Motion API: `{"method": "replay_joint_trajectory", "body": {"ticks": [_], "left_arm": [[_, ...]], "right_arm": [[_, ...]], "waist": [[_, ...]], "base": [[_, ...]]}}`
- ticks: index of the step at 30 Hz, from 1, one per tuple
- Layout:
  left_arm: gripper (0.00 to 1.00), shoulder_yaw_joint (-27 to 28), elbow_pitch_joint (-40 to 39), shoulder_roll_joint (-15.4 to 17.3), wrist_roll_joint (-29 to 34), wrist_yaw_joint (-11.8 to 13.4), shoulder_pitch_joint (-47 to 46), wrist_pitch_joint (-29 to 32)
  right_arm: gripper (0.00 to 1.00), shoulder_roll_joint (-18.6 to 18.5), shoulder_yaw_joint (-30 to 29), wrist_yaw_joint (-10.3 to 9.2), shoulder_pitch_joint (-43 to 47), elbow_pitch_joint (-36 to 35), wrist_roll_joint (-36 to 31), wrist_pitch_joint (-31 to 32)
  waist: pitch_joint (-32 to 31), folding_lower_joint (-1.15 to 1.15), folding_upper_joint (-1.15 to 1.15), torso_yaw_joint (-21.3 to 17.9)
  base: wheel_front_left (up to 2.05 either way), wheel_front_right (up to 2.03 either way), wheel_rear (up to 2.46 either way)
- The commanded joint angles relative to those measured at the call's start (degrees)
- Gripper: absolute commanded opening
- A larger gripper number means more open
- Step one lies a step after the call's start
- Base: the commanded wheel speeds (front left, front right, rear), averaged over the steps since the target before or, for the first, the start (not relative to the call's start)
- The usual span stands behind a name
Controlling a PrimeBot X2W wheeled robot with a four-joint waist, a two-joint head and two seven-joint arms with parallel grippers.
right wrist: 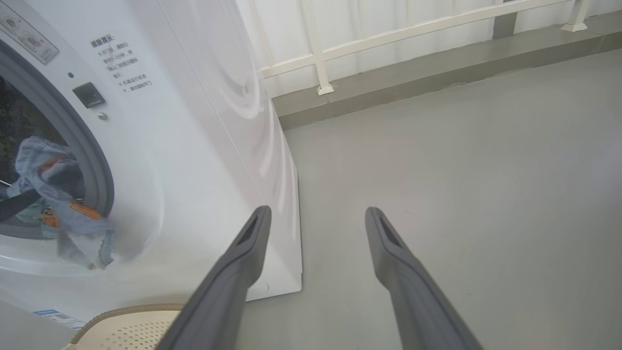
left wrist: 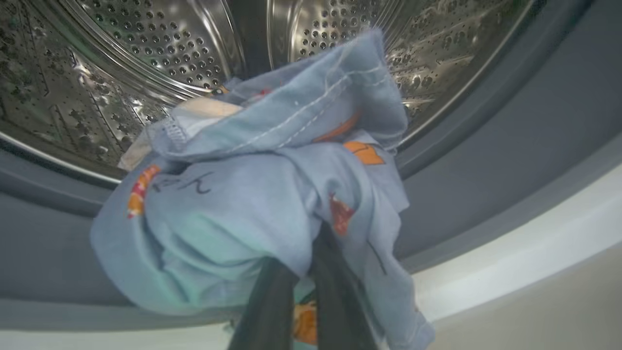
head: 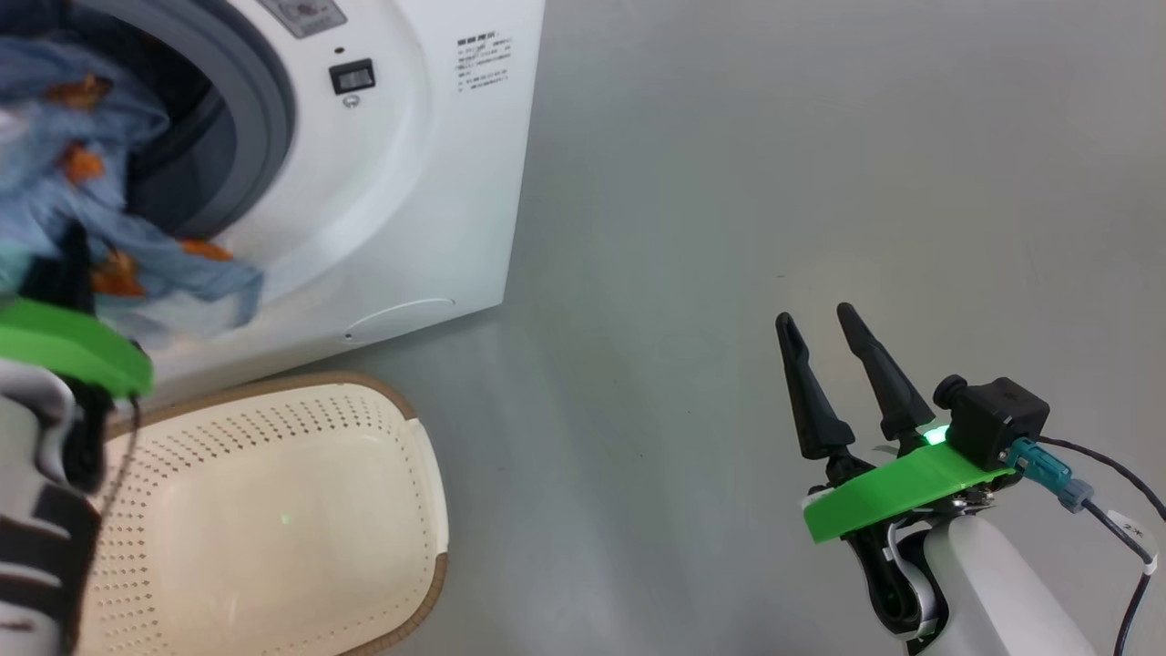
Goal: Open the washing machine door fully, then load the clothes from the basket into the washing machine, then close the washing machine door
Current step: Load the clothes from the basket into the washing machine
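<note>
The robot's left hand (left wrist: 305, 274) has two long dark fingers (left wrist: 270, 306) set on a bright green plastic wrist plate (head: 68, 346). It is up at the left edge of the head view. Its jaws are pressed together on the light-blue, orange-printed fabric clothes (left wrist: 233, 194), with the fingertips buried in the cloth. Its white-and-black forearm (head: 36, 510) stands at the lower left. The right hand (head: 816, 317) sits low on the right on a pale forearm (head: 993, 583). Its fingers (right wrist: 243, 272) point up, spread well apart and holding nothing.
</note>
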Motion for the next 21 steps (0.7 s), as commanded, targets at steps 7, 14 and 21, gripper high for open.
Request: {"method": "replay_joint_trajectory", "body": {"ticks": [7, 14, 21], "left_arm": [[0.00, 1.3, 0.7, 5.1, 0.3, 1.0, -10.0, 2.3], [0.00, -0.1, 4.5, 8.3, 2.7, 2.6, -19.9, 5.5], [0.00, -1.2, 7.1, 12.8, 5.0, 3.3, -28.3, 6.7]], "right_arm": [[1.00, 0.2, 1.1, 0.32, 0.0, -1.9, 0.9, -0.5], [1.00, 0.2, 1.4, 0.32, -0.2, -3.6, 1.7, -0.5], [1.00, 0.3, 2.0, 0.32, -0.3, -5.2, 2.9, -0.5]], "waist": [[3.4, 0.00, 0.00, -2.4], [8.5, 0.00, 0.00, -5.6], [12.5, 0.00, 0.00, -9.0]], "base": [[0.00, 0.00, 0.00], [0.00, 0.00, 0.00], [0.00, 0.00, 0.00]]}}
